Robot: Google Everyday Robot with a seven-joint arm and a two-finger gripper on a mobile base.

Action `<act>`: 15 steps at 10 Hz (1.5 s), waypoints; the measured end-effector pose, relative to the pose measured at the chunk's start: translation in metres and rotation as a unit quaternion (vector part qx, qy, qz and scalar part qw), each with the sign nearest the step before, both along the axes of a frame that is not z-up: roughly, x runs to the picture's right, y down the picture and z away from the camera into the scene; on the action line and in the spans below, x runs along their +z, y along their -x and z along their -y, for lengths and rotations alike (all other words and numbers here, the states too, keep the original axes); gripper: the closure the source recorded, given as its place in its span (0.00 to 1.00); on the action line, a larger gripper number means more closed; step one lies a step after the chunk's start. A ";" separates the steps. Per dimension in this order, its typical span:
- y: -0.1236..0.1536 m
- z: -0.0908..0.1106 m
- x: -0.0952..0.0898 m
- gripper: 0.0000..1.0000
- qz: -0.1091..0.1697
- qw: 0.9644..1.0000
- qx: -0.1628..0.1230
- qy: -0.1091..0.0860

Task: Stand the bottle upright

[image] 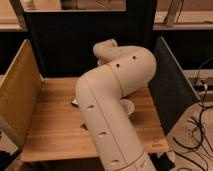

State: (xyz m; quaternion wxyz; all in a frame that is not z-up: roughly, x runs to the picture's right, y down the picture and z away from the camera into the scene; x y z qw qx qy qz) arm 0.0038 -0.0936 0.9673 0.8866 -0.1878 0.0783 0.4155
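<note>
- Arm (112, 95) bends low over the wooden desk (50, 125) — its bulk fills the middle.
- Gripper hidden behind the arm — spread or pressed together, cannot tell.

We cannot see the gripper: it lies somewhere behind the big cream-coloured jointed robot arm (112, 95), which also covers the middle of the light wooden tabletop (50, 125). The bottle is hidden from us too. A small pale sliver (74, 102) peeks out at the arm's left edge, too little to name. The arm's lower end is cut off by the bottom edge.
</note>
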 end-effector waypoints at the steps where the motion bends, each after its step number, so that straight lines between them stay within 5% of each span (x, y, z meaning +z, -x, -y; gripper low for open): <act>1: 0.004 -0.003 0.009 0.21 0.002 1.000 0.000 0.007; 15: -0.015 -0.025 0.027 0.21 -0.024 0.999 0.015 0.033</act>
